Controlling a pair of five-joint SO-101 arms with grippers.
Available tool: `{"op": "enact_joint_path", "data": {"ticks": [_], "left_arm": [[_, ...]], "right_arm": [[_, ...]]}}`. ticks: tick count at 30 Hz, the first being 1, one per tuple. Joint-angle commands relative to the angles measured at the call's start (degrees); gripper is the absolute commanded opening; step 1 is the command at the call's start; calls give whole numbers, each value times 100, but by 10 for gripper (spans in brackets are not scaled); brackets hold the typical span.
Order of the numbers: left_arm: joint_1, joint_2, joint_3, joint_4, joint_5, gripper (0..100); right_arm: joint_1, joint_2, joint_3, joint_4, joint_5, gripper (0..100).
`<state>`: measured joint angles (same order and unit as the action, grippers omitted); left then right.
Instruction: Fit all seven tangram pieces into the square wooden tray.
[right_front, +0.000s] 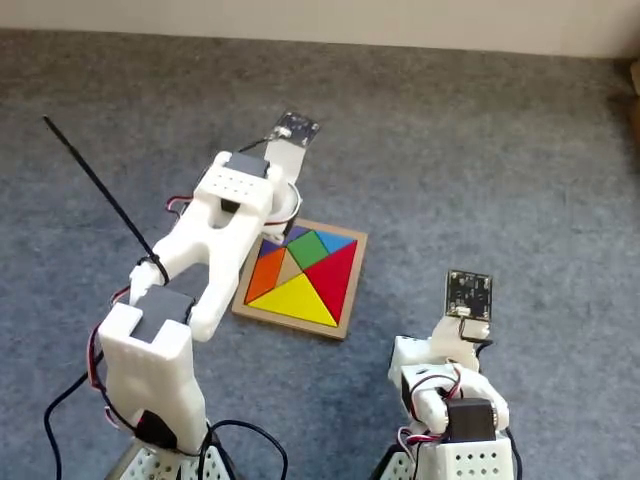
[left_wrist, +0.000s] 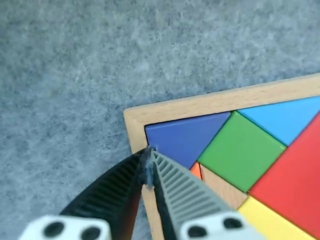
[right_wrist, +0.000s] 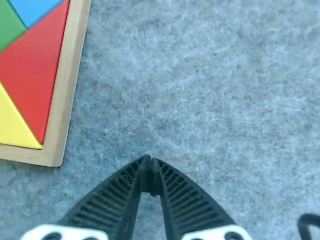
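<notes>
Left tool (left_wrist: 149, 167): we note it pinched closed, empty, at tray's (left_wrist: 200, 103) 11 o'clock corner.
Right tool (right_wrist: 148, 175): closed, empty, above bench (right_wrist: 225, 75), 4 o'clock from tray.

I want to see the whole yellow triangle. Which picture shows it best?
The high view: the yellow triangle lies whole in the tray, nothing covering it. The left wrist view catches just one corner; the right wrist view shows a part cut off by the picture's edge.

No lettering or number is showing legibly anywhere; marks on the small circuit board (right_front: 469, 293) are staying too small to read.
</notes>
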<state>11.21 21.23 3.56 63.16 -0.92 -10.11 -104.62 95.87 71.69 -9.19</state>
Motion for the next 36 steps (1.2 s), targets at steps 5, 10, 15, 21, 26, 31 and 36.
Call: {"op": "enact_joint_path", "data": {"ticks": [5,10,15,21,26,31,36], "left_arm": [[-22,-1648,1727,-1468,123,5],[-13,-2378,2571,-2022,-167,5],[-13,-2765,2976,-2365,-193,5],[-13,-3248,3635,-3086,-193,5],[-13,-3881,4400,-3868,-202,5],[-13,-4426,5112,-4642,-202,5],[-13,-4848,5877,-5705,-202,5]], "right_arm": [[-48,-110,840,31,-53,6],[-48,-110,840,31,-53,6],[-48,-110,840,31,-53,6],[-48,-110,840,31,-53,6],[-48,-110,840,31,-53,6],[-48,-110,840,31,-53,6],[-48,-110,840,31,-53,6]]}}
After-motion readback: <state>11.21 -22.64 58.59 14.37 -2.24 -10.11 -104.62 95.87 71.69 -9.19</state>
